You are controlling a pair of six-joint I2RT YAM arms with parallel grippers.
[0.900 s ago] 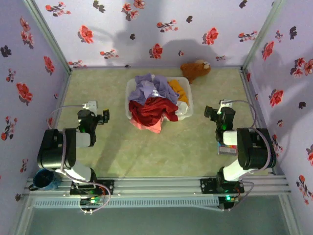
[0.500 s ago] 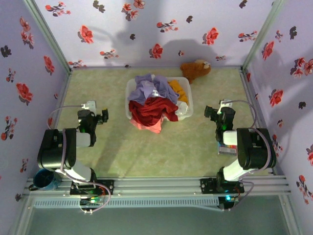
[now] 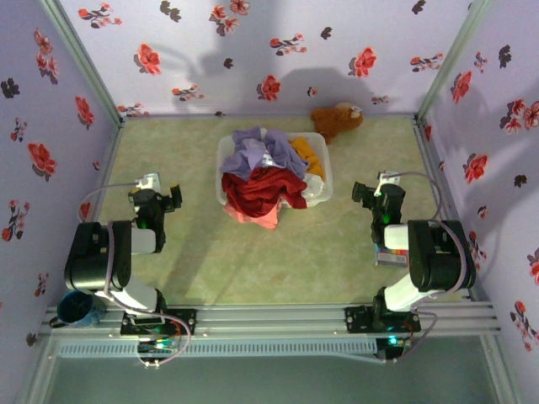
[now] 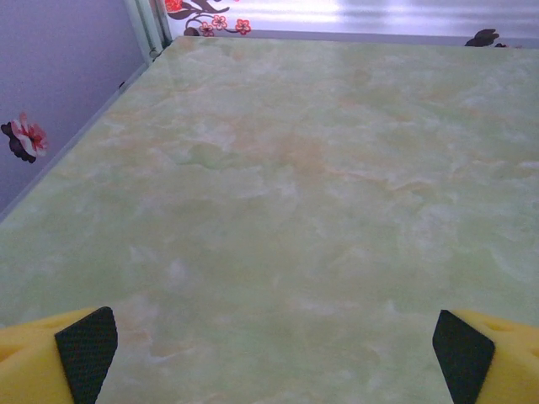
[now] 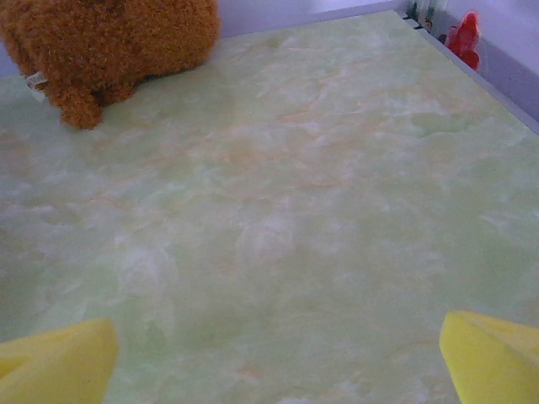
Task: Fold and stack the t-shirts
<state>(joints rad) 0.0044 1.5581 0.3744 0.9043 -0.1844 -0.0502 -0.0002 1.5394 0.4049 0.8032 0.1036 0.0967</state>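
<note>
The t-shirts lie heaped in a white basket (image 3: 317, 195) at the table's middle back: a lavender one (image 3: 253, 150) on top, a red one (image 3: 259, 192) spilling over the near rim, an orange-yellow one (image 3: 308, 155) at the right. My left gripper (image 3: 160, 200) sits low at the left, well apart from the basket, open with bare tabletop between its yellow fingertips (image 4: 59, 360). My right gripper (image 3: 375, 192) sits at the right, also open and empty, its yellow fingertips (image 5: 497, 352) wide apart over the table.
A brown plush toy (image 3: 337, 119) lies behind the basket by the back wall, and its lower part (image 5: 101, 42) is ahead of the right gripper. Flowered walls close in three sides. A blue mug (image 3: 77, 310) stands by the left arm's base. A small coloured object (image 3: 389, 256) lies beside the right arm.
The left gripper has swung slightly left and toward the back. The right arm and the clothes have not moved.
</note>
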